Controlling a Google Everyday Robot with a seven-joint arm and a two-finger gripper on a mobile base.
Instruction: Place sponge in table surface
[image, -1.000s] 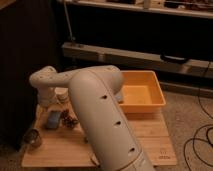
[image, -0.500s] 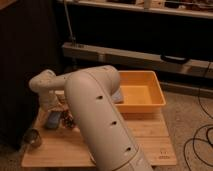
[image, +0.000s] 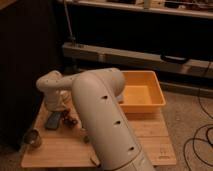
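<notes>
The gripper hangs below the white wrist in the left-middle of the frame, just above the left part of the table surface. Its jaws stand wide and nothing sits between them. The fingertips themselves are hard to separate from the wrist housing, so whether one of them brushes anything below cannot be told.

The sponge lies flat on the planks in the lower left, just below the gripper, on its own. A clump of small dark things sits just beside it to the right, a metal cup is nearer the bottom-left corner, and the orange tub stands well apart at the right-middle.

Little has changed over the last second. The big white arm that crosses the middle of the frame has swung a touch to the right and the wrist has shifted slightly with it, but the sponge is at the same spot on the wood and the jaws are as wide as they were. That reads as a grasp about to happen rather than a release already made — the sponge appears to rest on the table by its own weight.

By that reading the grasp is still to be made. What seems left is to lower onto the sponge and close the jaws on it — without knocking the dark clutter beside it.
</notes>
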